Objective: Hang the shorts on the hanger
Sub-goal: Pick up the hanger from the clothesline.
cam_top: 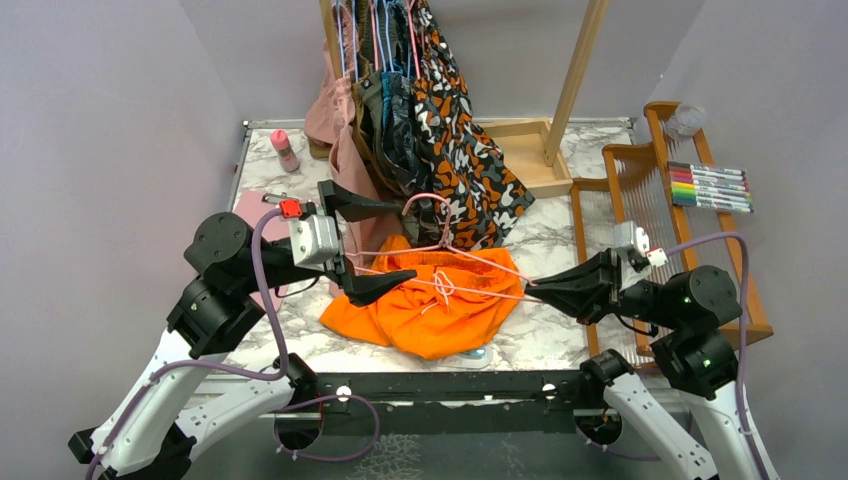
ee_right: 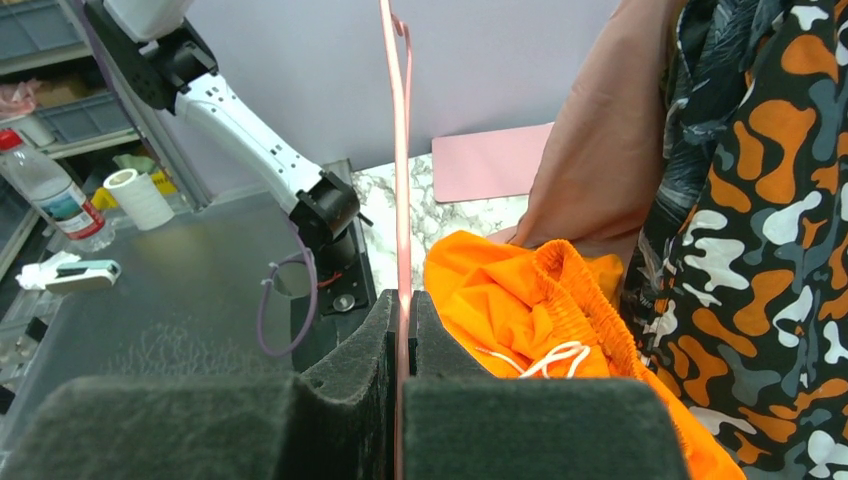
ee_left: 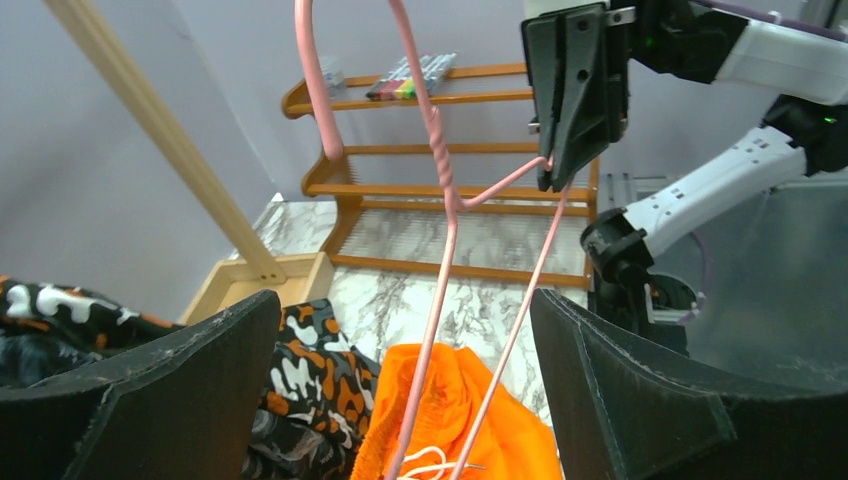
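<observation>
Right fingers point(ee_right: 540, 430) around hanger point(ee_right: 401, 150), over shorts point(ee_right: 500, 300)

Orange shorts point(cam_top: 440, 320) (white drawstring point(cam_top: 442, 286)), pink hanger point(ee_left: 441, 152), orange-black-white blotched garment point(cam_top: 470, 150)

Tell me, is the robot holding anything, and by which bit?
The right end effector pinches the pink hanger at one end corner of its wire. The left end effector is open, holding nothing.

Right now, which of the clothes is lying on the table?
The plain bright orange fabric shorts with the white drawstring. The dusty pink garment and the orange-black-white blotchy garment hang from the rack instead.
</observation>
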Controlling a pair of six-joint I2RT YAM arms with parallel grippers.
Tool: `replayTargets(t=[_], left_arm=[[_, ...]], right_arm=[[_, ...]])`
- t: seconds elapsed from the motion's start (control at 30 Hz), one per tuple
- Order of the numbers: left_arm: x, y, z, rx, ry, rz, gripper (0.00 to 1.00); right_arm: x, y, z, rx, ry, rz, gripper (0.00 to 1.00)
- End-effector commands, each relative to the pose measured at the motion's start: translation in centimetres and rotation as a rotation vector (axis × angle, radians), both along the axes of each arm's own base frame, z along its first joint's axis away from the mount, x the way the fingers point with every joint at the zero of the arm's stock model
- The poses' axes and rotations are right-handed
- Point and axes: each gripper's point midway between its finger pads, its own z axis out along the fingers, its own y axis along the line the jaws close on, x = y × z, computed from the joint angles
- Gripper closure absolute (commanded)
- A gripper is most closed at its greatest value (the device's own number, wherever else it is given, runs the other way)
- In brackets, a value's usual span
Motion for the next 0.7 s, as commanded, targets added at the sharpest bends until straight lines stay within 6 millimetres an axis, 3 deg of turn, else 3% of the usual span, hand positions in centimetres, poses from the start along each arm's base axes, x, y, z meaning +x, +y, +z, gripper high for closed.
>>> replayTargets(t=[0.0,0.3,0.67], left_arm=[[-1.5,-0.9,-0.8,0.062,-0.005,-0.124,0.06],[-1.4,-2.1,-3.9,0.135,0.101,-0.187,0.14],[-0.8,-2.8,-6.1,0.182,0.15,-0.196,0.38]], right_arm=[[-1.3,0.0,-0.9,-0.02,-0.025,0.051,0.99],[-1.3,-0.1,-1.8,-0.026,-0.035,0.049,0.99],[-0.8,-0.1,-2.2,-0.037,-0.032,0.028,0.99]])
